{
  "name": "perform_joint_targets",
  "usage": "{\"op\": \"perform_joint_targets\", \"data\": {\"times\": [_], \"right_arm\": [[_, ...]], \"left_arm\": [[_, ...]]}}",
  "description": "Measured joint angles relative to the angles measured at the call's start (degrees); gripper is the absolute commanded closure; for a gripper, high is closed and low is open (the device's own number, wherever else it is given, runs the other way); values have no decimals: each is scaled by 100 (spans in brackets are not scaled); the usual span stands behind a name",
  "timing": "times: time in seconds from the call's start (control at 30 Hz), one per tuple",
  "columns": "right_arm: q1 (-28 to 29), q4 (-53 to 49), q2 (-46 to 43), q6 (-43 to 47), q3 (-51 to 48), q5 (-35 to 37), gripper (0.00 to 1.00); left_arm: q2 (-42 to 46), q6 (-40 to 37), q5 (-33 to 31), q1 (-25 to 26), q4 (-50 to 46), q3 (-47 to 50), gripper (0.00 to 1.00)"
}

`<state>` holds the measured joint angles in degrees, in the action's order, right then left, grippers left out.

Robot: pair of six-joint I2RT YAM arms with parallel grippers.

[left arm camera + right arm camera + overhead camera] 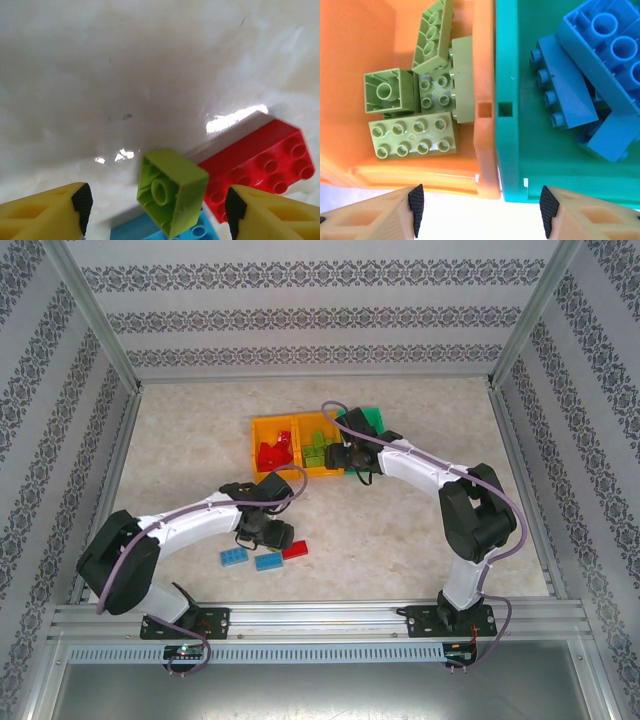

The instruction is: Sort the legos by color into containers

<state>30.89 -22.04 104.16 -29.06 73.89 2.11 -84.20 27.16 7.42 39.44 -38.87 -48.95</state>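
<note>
My left gripper (157, 207) is open low over the table. A light green lego (172, 197) sits tilted between its fingers, hollow underside toward the camera, touching neither pad. It leans over a blue lego (165, 232), with a red lego (260, 167) to the right. My right gripper (480, 210) is open and empty above the near wall where the middle orange bin (485, 150) meets the green bin (520, 165). Several light green legos (415, 135) lie in that orange bin and blue legos (590, 85) in the green one. Red legos (272, 452) fill the left orange bin (256, 445).
Two blue legos (234, 557) (268, 561) and a red one (295, 550) lie on the table near my left gripper (268, 535). My right arm (420, 470) reaches across the green bin (368, 422). Patterned walls and metal rails (320, 620) enclose the table.
</note>
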Motion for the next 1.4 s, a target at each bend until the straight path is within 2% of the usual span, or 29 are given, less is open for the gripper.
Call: {"op": "perform_joint_targets", "data": {"times": [0.3,0.53,0.93,1.4], "right_arm": [[0,2,-2,-81,-20,0,34],[0,0,-52,-83,-90,2,34],[-2,-26,-129,-83,-149,2,34],[15,-39,-164,-76,-310,4,34]], "left_arm": [[146,-68,2,160,22,127,32],[-66,-28,-214,181,24,83,43],[-201,223,-597,181,28,-59,52],[-114,339,-638,175,39,-42,40]]}}
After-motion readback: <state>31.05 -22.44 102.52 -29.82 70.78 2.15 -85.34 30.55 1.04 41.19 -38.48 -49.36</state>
